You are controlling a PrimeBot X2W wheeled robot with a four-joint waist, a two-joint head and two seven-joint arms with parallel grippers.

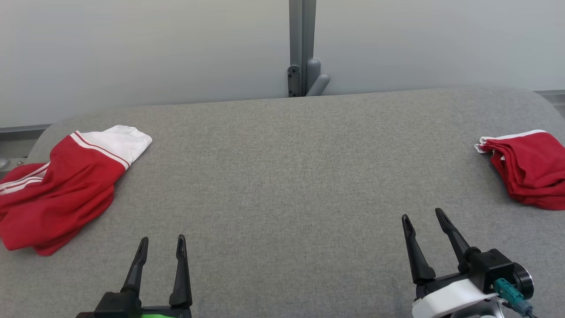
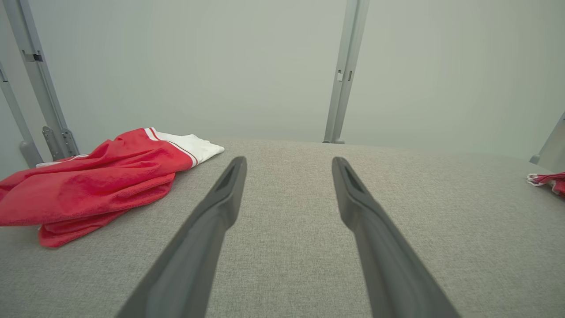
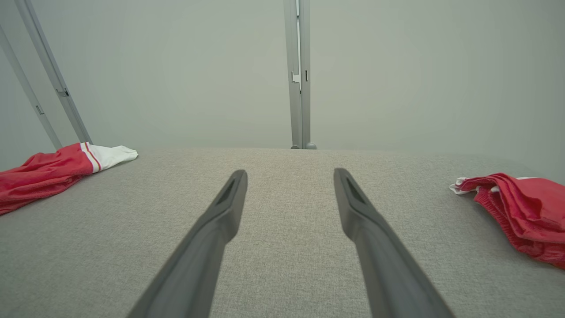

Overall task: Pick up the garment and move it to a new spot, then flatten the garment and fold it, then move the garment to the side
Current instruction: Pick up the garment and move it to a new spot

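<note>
A grey fabric-covered table (image 1: 282, 176) spans left to right; a pale wall (image 1: 132, 44) stands behind its far edge; a grey metal post (image 1: 302, 44) rises at far centre.

Two red garments in my views, lying well apart.

Crumpled garment (image 1: 62, 194): far left of the tabletop (image 1: 282, 176). It is red, with a white panel at its far end set off by thin red and white stripes. It lies loosely heaped in soft folds, not spread out. Its left part seems to hang past the tabletop's rounded corner.

Folded garment (image 1: 529, 172): far right of the tabletop. It is red, with white trim along its far edge, and stacked in several layers. It runs out of my head view on the right.
</note>
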